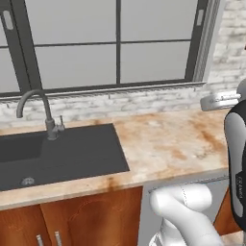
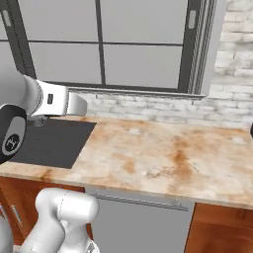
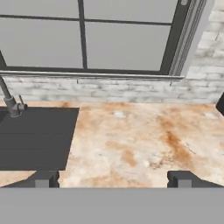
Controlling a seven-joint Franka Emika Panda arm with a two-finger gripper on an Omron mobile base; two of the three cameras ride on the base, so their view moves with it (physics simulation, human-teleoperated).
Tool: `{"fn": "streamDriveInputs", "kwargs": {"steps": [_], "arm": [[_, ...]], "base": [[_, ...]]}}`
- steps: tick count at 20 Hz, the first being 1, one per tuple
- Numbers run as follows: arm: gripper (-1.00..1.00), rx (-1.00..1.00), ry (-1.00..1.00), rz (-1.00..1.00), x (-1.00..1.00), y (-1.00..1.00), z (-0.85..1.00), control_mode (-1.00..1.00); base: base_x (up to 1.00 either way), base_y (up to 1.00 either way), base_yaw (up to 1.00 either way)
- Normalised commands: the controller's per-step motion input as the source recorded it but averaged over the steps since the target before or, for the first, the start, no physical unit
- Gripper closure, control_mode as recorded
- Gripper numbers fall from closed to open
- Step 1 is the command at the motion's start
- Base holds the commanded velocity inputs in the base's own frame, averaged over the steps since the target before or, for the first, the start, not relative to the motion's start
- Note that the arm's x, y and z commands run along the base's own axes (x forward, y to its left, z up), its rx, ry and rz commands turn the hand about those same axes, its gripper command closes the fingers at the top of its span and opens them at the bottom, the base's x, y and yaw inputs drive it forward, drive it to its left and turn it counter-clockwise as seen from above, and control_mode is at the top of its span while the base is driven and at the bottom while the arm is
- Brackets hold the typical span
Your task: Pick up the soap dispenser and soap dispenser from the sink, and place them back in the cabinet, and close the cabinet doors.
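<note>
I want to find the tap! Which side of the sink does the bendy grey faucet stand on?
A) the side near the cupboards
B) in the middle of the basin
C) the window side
C: the faucet rises from the sink edge nearest the window.

Marbled counter [image 1: 168, 139] holds dark sink [image 1: 72, 153]

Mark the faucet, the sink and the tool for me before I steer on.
faucet [image 1: 47, 113]: left base view, on its upright stem below the curve.
sink [image 1: 81, 151]: left base view, on the flat dark draining section.
tool [image 3: 113, 179]: hand view, midway between its two dark tips, which stand wide open.
</note>
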Motion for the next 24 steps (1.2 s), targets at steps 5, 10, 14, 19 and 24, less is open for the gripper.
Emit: {"fn": "streamDriveInputs", "kwargs": {"steps": [5, 10, 14, 19, 24], "arm": [[-1.0, 0.0, 0.0, 0.0, 0.0, 0.0, 0.0, 1.0], [-1.0, 0.0, 0.0, 0.0, 0.0, 0.0, 0.0, 1.0], [-1.0, 0.0, 0.0, 0.0, 0.0, 0.0, 0.0, 1.0], [-1.0, 0.0, 0.0, 0.0, 0.0, 0.0, 0.0, 1.0], [-1.0, 0.0, 0.0, 0.0, 0.0, 0.0, 0.0, 1.0]], "base": [[0.0, 1.0, 0.0], [0.0, 0.99, 0.0], [0.0, 0.87, 0.0], [0.0, 0.58, 0.01], [0.03, 0.25, 0.21]]}}
